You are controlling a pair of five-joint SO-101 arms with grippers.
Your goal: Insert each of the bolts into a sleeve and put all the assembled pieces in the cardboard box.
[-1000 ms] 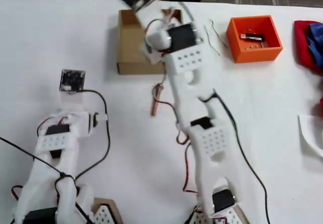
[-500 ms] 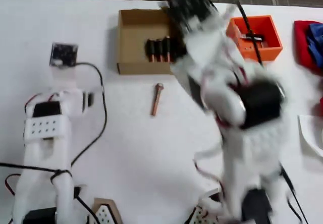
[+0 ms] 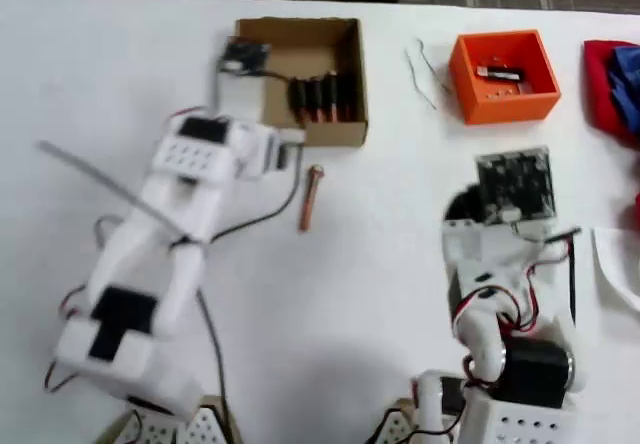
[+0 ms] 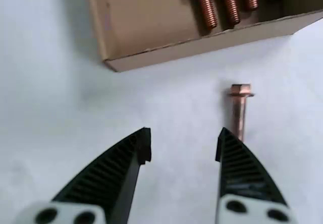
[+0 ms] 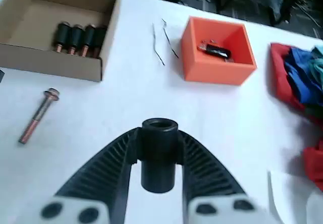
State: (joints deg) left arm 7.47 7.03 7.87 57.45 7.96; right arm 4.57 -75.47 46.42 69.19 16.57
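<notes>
Right end effector clasps a smooth black cylindrical sleeve; left end effector gapes. Threaded copper bolt lies at cardboard box's six o'clock.

Bright, even light falls from overhead. In the high view the white table is nearly washed out, greying to a soft, broad shadow near the arms' bases, while the room past its far edge is dark. In the left wrist view the cardboard box throws a faint, diffuse shadow onto the table, and the bolt and assembled pieces catch small glints. The black sleeve reads as a dark mass, and the orange tray shades its own inner walls.
</notes>
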